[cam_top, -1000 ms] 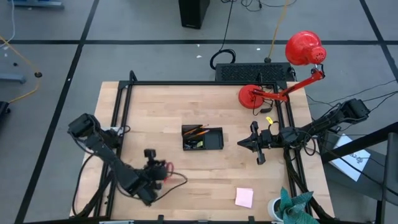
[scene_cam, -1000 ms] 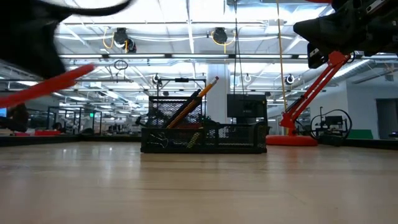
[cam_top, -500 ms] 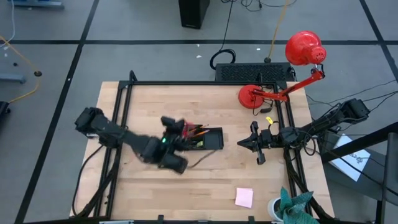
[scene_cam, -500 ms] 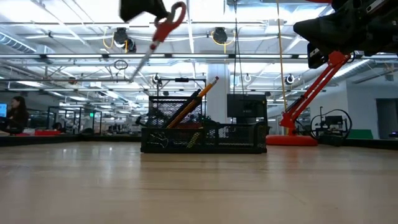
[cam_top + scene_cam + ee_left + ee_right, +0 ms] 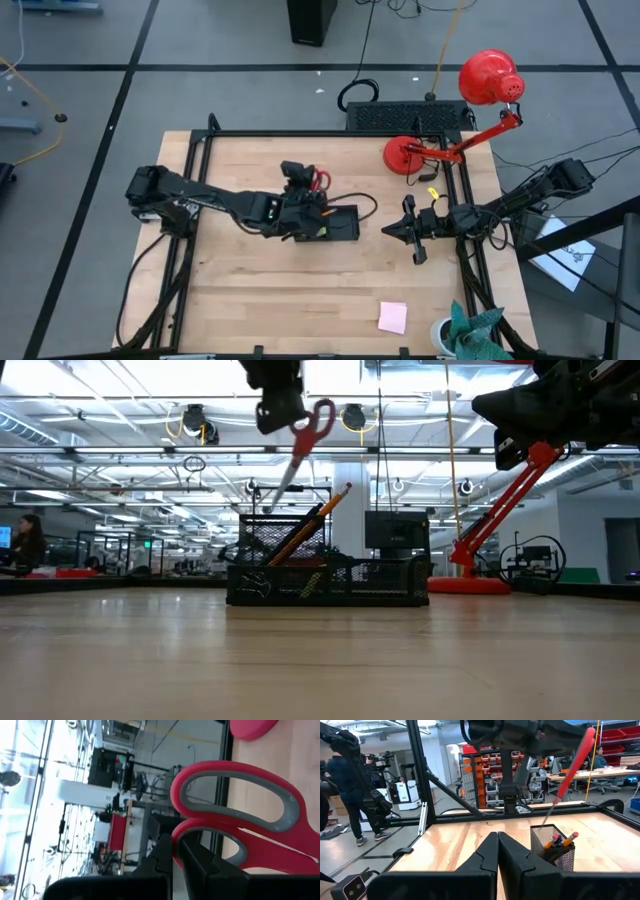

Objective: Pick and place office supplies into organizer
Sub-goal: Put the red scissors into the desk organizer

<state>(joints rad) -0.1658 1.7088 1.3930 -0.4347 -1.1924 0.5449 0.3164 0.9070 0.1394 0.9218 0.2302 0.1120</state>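
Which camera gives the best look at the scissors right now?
The low view: the whole scissors hang blades-down from the left tool above the organizer. The left wrist view shows only the red handles, the high view a red sliver, the right wrist view a partial side look.

The table (image 5: 260,290) is pale wood with a smooth, slightly glossy finish. The organizer (image 5: 330,575) looks like black wire mesh, matt. The scissors (image 5: 235,815) have glossy red plastic handles with grey lining. The lamp (image 5: 485,80) shines as glossy red metal. The sticky-note pad (image 5: 392,317) is matt pink paper.
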